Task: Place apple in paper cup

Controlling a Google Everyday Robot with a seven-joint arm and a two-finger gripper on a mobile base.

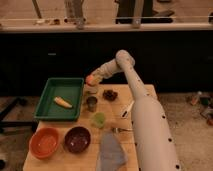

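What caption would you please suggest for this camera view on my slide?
Gripper holds the apple above the paper cup, beside the green tray.

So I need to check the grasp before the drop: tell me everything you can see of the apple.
The apple is a small round fruit, orange-red with a paler yellowish patch, smooth-looking. It sits at the tip of the gripper, lifted off the table, just right of the green tray at its far corner. It hangs directly above the paper cup, not yet inside it. Only the gripper touches it.
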